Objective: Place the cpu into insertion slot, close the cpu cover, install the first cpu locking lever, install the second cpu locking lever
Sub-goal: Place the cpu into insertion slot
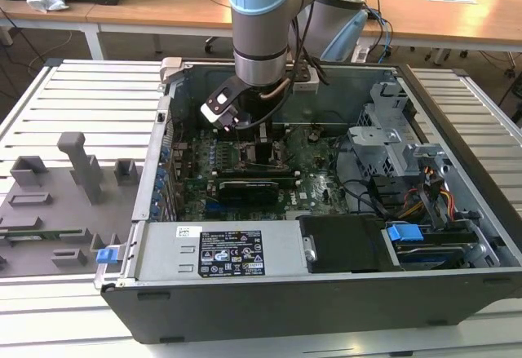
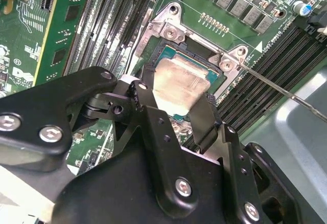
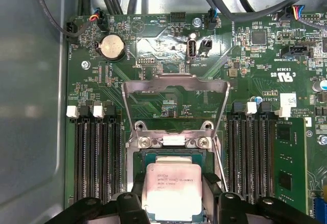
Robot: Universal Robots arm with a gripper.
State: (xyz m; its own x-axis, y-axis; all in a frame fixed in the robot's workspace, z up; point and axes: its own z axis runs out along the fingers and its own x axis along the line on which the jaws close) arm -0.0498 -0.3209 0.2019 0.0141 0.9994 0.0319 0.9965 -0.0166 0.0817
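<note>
Gripping the cpu [image 3: 172, 188] [image 2: 179, 86] by two opposite edges, the jaws are clamped on it directly over the insertion slot [image 3: 151, 155]. Whether the chip is fully seated cannot be told. Several lines of dark print cross the cpu's pale face in the first wrist view. The cpu cover [image 3: 176, 83] stands raised on its hinge, clear of the chip. In the second wrist view one locking lever [image 2: 286, 92], a thin bare rod, is swung out over the memory slots [image 2: 276, 55].

Board markings: white printed legends run across the green circuit board [image 3: 168, 104]. A small white sticker [image 3: 287, 100] sits near one bank of memory slots. A coin cell [image 3: 112, 47] sits close to the cable headers.

Exterior view, clock positions taken from the insertion slot [image 1: 263, 156]:
- 12 o'clock: the arm [image 1: 259, 15] comes down from here, and its wrist covers part of the slot.
- 6 o'clock: a long black card [image 1: 253, 187] lies just beside the slot.
- 6 o'clock, farther out: the power supply [image 1: 163, 252] carries a black-and-white printed label [image 1: 232, 252].
- 3 o'clock: the drive cage [image 1: 391, 130] stands here.
- 4 o'clock: bundled cables [image 1: 432, 195] and a blue tab [image 1: 405, 232].
- 9 o'clock: a grey fixture tray [image 1: 57, 187] lies on the slatted table [image 1: 90, 89], outside the computer case [image 1: 326, 305].
</note>
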